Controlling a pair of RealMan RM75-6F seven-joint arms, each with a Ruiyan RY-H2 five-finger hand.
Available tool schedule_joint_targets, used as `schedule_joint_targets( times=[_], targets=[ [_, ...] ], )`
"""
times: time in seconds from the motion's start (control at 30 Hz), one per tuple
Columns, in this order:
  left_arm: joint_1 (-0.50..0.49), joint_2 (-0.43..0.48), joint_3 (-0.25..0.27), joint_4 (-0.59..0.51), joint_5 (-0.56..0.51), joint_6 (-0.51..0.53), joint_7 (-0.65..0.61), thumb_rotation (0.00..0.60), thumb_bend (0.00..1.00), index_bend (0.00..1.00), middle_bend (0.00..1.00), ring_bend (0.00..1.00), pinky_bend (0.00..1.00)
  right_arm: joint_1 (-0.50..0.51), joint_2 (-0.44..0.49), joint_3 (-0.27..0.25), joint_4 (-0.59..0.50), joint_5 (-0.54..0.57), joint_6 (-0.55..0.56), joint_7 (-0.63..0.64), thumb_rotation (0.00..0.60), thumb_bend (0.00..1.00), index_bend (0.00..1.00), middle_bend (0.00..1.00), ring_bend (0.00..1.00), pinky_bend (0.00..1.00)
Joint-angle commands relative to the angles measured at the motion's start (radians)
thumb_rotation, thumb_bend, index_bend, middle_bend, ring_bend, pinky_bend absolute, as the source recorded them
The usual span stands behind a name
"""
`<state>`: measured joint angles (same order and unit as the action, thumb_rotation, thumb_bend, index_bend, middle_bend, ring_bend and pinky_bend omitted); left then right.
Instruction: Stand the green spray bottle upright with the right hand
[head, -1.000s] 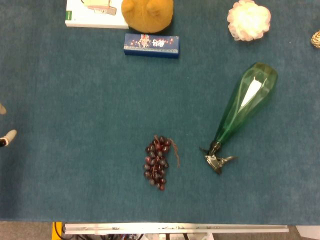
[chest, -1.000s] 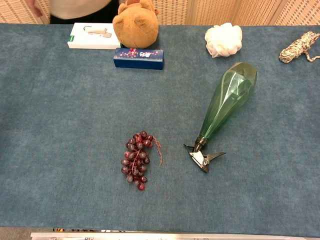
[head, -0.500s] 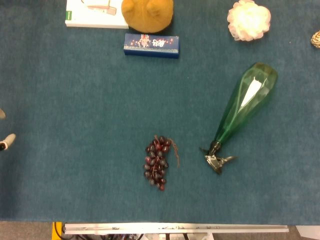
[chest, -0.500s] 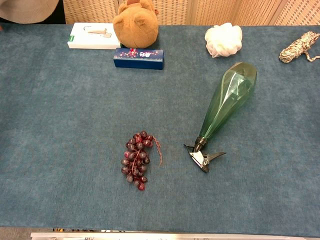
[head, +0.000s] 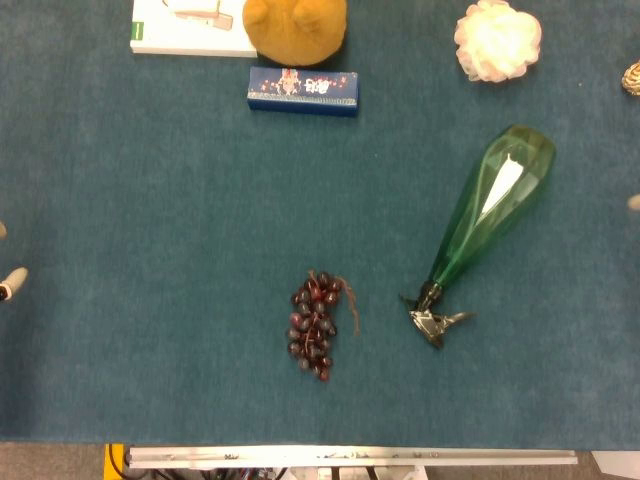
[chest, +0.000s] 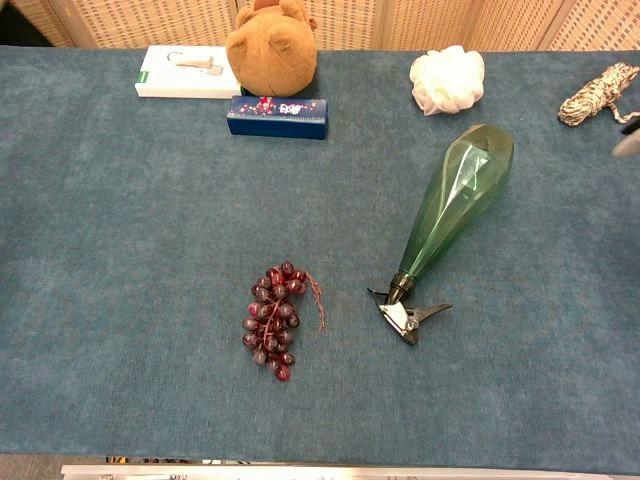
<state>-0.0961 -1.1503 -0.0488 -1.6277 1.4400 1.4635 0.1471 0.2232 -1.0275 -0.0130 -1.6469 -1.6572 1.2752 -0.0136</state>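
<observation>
Nearest to us, a bunch of dark red grapes (chest: 272, 319) lies on the blue cloth-covered table (chest: 120, 250). Just to its right lies the green spray bottle (chest: 450, 205) on its side, its black trigger nozzle (chest: 405, 310) pointing toward us and its wide base angled away to the right. Nothing touches the bottle.

At the left edge of the head view we see only pale fingertips of our left hand (head: 12, 282); we cannot tell how that hand is set. At the right edge, a small tip of our right hand (chest: 628, 143) shows, well apart from the bottle; its state is also unclear.

Farther back sit a dark blue box (chest: 277, 116), a brown plush bear (chest: 272, 50), a white box (chest: 185, 72), a white bath pouf (chest: 447, 79) and a coil of rope (chest: 597, 93).
</observation>
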Motion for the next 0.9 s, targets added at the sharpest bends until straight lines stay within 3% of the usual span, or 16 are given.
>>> schedule_joint_targets(
  times=[0.03, 0.37, 0.9],
  targets=[
    [0.004, 0.002, -0.001, -0.004, -0.002, 0.006, 0.003, 0.600, 0.11, 0.48, 0.47, 0.45, 0.57, 0.042, 0.022, 0.010, -0.031, -0.035, -0.030, -0.030, 0.600, 0.00, 0.28, 0.19, 0.13, 0.18],
    [0.018, 0.015, -0.002, -0.011, -0.015, 0.020, 0.010, 0.600, 0.11, 0.48, 0.47, 0.45, 0.57, 0.176, 0.050, 0.050, -0.124, -0.015, -0.214, -0.231, 0.600, 0.00, 0.26, 0.17, 0.10, 0.18],
    [0.032, 0.025, -0.004, -0.016, -0.032, 0.029, 0.025, 0.600, 0.11, 0.48, 0.47, 0.45, 0.57, 0.365, -0.104, 0.095, -0.063, 0.068, -0.436, -0.420, 0.600, 0.00, 0.26, 0.15, 0.07, 0.14]
  ],
)
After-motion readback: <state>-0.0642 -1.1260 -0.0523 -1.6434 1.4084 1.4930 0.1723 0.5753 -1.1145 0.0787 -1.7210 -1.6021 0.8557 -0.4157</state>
